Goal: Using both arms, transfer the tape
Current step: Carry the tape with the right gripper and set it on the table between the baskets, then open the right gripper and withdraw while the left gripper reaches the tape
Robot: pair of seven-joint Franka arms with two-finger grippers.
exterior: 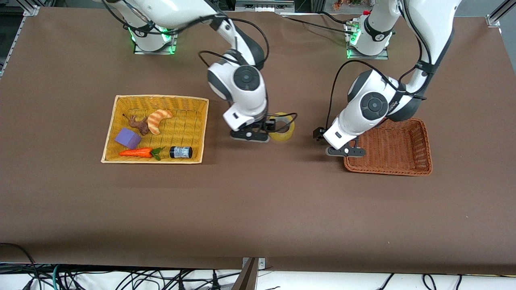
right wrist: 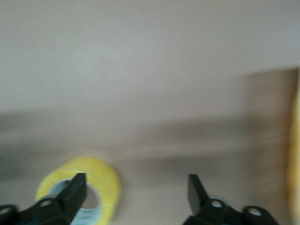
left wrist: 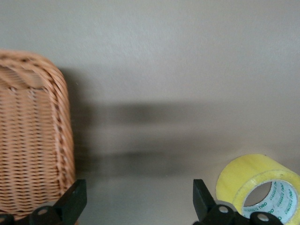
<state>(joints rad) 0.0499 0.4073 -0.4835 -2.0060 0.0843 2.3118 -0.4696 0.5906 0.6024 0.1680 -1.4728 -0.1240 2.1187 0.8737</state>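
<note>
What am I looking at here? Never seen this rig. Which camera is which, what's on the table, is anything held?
Two white robot arms stand at a brown table. One picture looks down from a high camera facing them; the other two come from cameras on each arm's wrist.

The tape lies on the table between two baskets. The right gripper is open right at the tape and grips nothing; its wrist view shows the roll by one finger. The left gripper is open and empty, moving near the edge of the brown basket, which holds nothing.

The yellow basket, toward the right arm's end, holds a croissant, a purple block, a carrot, a dark jar and a brown figure.
</note>
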